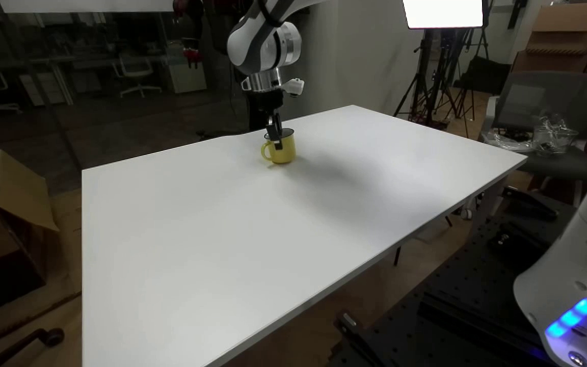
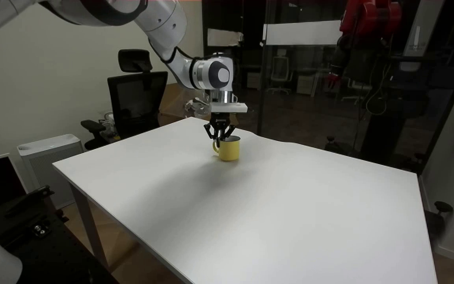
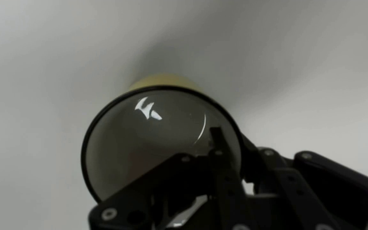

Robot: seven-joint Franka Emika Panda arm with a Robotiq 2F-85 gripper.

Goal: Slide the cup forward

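The yellow cup (image 1: 287, 150) stands upright on the white table (image 1: 196, 244), near its long edge in an exterior view; it also shows in an exterior view (image 2: 230, 152). Its handle is on the left side in both exterior views. In the wrist view I look down into the cup (image 3: 158, 124), with its grey inside and dark rim. My gripper (image 3: 232, 135) straddles the cup's wall, one finger inside and one outside on the handle side. The fingers are close together and look shut on the wall. The gripper also shows in both exterior views (image 1: 276, 140) (image 2: 220, 138). The handle is hidden in the wrist view.
The arm's white base (image 1: 574, 300) stands beyond the table's other long side. A black chair (image 2: 138, 104) stands behind the table, and a grey chair (image 1: 553, 117) at its far end. A cardboard box (image 1: 16, 204) is on the floor beside the table.
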